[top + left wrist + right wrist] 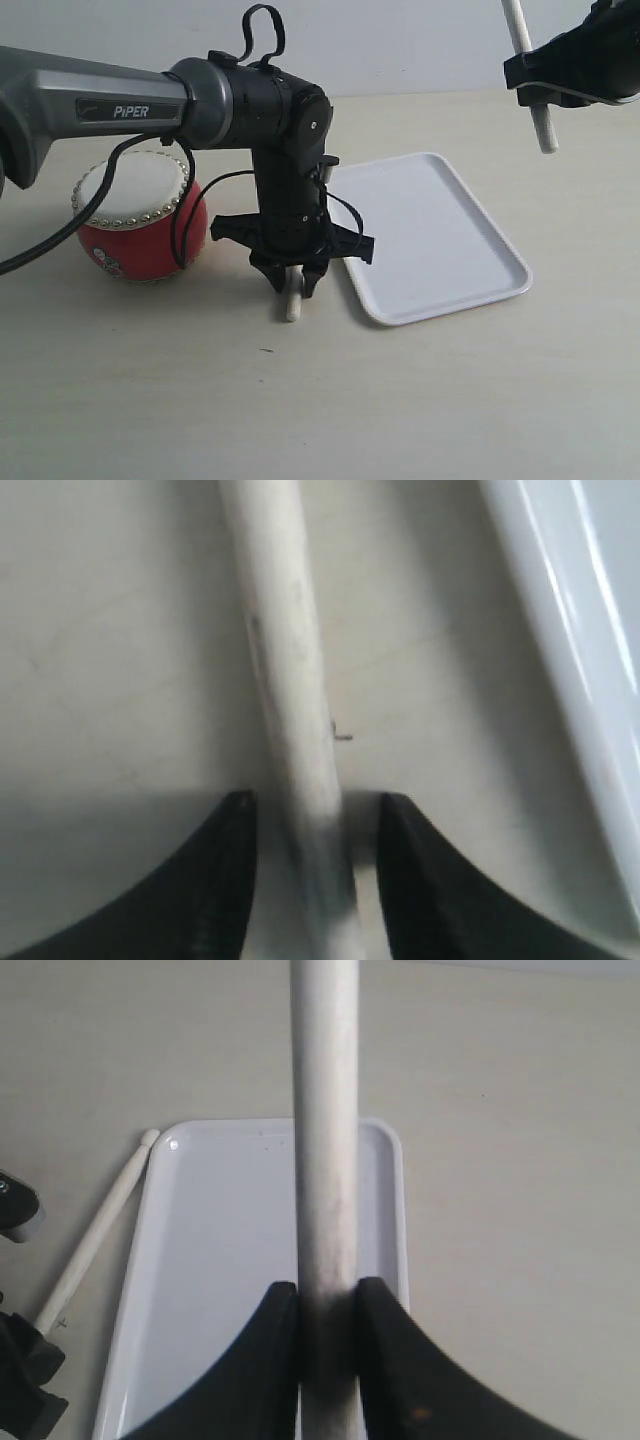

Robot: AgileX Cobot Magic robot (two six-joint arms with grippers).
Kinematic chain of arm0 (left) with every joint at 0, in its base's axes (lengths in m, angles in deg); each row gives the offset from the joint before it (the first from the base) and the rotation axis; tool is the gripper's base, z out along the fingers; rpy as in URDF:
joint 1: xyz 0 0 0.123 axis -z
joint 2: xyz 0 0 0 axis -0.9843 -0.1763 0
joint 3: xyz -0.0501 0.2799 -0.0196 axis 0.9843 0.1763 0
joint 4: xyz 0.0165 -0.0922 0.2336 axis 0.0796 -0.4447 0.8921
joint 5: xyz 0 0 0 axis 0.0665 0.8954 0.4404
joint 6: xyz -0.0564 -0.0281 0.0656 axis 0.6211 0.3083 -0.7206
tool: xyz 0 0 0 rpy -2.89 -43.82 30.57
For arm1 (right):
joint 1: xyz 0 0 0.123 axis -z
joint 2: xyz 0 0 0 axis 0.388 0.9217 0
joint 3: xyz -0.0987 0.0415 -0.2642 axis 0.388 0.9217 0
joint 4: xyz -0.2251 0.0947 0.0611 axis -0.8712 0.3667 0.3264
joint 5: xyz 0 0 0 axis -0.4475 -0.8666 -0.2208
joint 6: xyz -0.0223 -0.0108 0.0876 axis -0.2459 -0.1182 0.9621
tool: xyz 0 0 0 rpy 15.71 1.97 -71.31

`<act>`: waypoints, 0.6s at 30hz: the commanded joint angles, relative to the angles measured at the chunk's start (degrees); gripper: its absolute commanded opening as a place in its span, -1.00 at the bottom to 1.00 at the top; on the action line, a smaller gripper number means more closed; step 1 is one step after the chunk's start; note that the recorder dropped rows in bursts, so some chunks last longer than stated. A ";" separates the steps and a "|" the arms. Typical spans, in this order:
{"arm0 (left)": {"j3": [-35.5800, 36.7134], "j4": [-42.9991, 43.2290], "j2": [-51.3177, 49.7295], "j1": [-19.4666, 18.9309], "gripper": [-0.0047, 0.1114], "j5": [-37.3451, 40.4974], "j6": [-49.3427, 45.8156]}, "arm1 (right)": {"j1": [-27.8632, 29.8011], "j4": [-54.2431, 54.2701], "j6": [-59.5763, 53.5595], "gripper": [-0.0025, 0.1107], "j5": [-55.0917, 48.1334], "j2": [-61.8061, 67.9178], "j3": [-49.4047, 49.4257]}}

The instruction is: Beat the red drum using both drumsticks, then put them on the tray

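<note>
The red drum (140, 228) with its cream skin stands on the table at the left. To its right lies the white tray (440, 250), bare. One drumstick (292, 305) rests flat on the table between drum and tray, along the tray's edge (560, 630). My left gripper (294, 288) points straight down over it, open, with its fingers on either side of the stick (285, 660) and a gap showing on one side. High at the far right, my right gripper (545, 80) is shut on the other drumstick (525, 50), held above the tray (220, 1260).
The left arm's grey and black body (120, 105) stretches across above the drum, with a black cable (60, 235) hanging in front of it. The pale tabletop (300, 400) reaches to the front edge of the view. A light wall closes the back.
</note>
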 commanded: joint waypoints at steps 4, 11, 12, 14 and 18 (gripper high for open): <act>0.15 1.00 0.53 0.12 -0.92 0.48 0.26 | 0.21 1.20 -0.05 -0.96 0.00 -0.02 0.16; 0.15 4.38 7.71 0.25 -0.92 3.55 0.26 | 0.21 1.22 -0.28 -0.96 1.13 -0.02 2.65; 0.15 4.81 9.07 0.35 -0.92 3.98 0.08 | 0.21 1.22 -0.46 -0.96 1.13 -0.02 2.95; 0.15 7.72 13.15 1.46 -0.92 4.81 -0.48 | 0.10 1.11 -0.56 -0.96 0.06 -0.02 3.19; 2.23 11.86 19.19 5.02 -0.92 5.30 -5.81 | 0.10 1.47 -1.59 -0.96 -2.07 -0.02 3.19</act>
